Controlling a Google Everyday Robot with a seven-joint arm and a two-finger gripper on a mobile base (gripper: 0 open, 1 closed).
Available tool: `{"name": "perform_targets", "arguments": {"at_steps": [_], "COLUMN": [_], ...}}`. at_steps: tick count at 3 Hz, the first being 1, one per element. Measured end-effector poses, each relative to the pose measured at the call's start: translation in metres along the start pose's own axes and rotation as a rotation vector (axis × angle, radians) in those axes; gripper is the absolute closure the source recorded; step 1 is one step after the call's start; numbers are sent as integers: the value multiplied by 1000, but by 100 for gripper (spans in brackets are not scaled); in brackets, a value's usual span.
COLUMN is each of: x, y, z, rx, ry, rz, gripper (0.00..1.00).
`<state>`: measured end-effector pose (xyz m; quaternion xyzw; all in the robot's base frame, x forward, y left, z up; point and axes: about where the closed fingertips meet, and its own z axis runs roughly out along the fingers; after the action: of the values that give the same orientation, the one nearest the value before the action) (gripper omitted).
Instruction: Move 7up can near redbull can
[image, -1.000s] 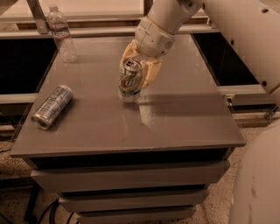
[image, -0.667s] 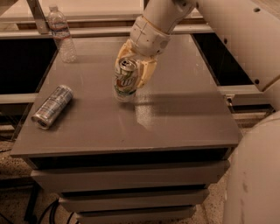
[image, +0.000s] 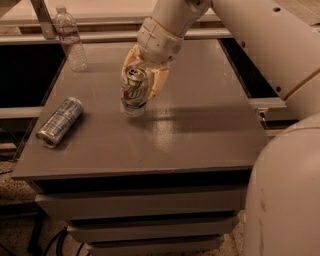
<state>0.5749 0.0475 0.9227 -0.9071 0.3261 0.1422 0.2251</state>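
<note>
The 7up can (image: 134, 93), white-silver with a green logo, stands upright near the middle of the grey table (image: 200, 135), tilted slightly. My gripper (image: 141, 79) reaches down from the upper right and is shut on the 7up can, its tan fingers (image: 159, 82) on either side of the can's upper half. The redbull can (image: 59, 122), slim and silver with blue-grey panels, lies on its side near the table's left edge, well to the left of the 7up can.
A clear plastic water bottle (image: 70, 39) stands at the table's back left corner. My arm (image: 260, 45) crosses the upper right. The robot's body (image: 285, 200) fills the lower right. Drawers (image: 140, 205) sit below the tabletop.
My gripper has carried the 7up can a little to the left, toward the redbull can. The redbull can and the bottle have not moved.
</note>
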Motion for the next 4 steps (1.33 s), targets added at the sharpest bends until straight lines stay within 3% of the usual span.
{"name": "perform_targets", "arguments": {"at_steps": [4], "x": [-25], "y": [-23], "z": [22], "rx": [-42], "ry": [-44], "rz": [-67], "gripper": [100]}}
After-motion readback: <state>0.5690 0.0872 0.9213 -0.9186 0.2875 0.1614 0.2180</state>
